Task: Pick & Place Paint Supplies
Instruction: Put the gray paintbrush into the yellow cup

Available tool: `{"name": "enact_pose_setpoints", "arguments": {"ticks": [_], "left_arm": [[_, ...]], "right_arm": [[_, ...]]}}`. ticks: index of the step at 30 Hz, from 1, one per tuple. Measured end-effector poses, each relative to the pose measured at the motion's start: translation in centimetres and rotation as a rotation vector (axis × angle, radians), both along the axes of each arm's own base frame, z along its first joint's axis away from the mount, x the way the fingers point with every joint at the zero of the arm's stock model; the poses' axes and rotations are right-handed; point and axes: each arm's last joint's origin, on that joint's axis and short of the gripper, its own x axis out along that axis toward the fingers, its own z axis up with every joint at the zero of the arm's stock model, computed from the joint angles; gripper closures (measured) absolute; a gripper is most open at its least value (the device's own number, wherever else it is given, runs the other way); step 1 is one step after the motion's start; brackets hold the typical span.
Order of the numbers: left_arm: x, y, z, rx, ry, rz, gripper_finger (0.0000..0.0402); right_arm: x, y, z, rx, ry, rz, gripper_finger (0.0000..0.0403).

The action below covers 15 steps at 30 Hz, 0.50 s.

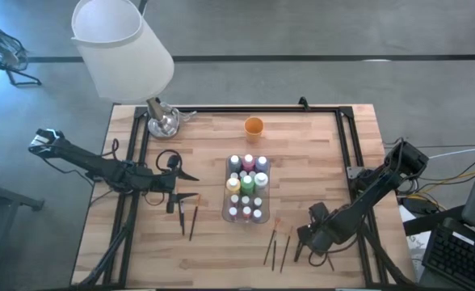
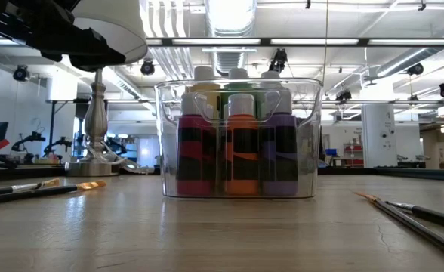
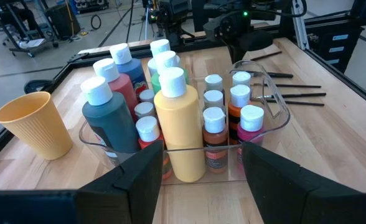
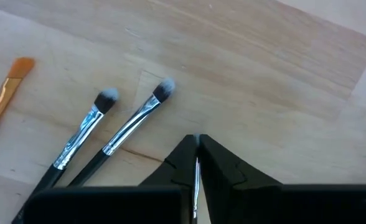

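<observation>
In the middle of the table [image 1: 318, 145], the paint bottles [image 1: 247, 183] stand packed in the clear tray [image 1: 229, 212]. The left gripper [image 1: 191, 186], fingers spread and empty, sits beside the tray. Near the table's front right edge, the right gripper [image 4: 197, 144] is closed on a paintbrush beside loose paintbrushes [image 1: 279, 246].
</observation>
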Motion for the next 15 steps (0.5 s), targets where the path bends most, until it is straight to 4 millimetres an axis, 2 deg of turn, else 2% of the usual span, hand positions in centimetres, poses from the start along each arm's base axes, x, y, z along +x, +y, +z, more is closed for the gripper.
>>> {"name": "enact_pose_setpoints", "arguments": {"ticks": [8,15], "left_arm": [[0.0,0.0,0.0,0.000,0.000,0.000,0.0179],[0.0,0.0,0.0,0.001,0.001,0.000,0.0179]], "right_arm": [[-0.2,-0.1,0.2,0.007,0.016,0.044,0.0393],[-1.0,-1.1,1.8,-0.049,0.034,0.043,0.0394]]}}
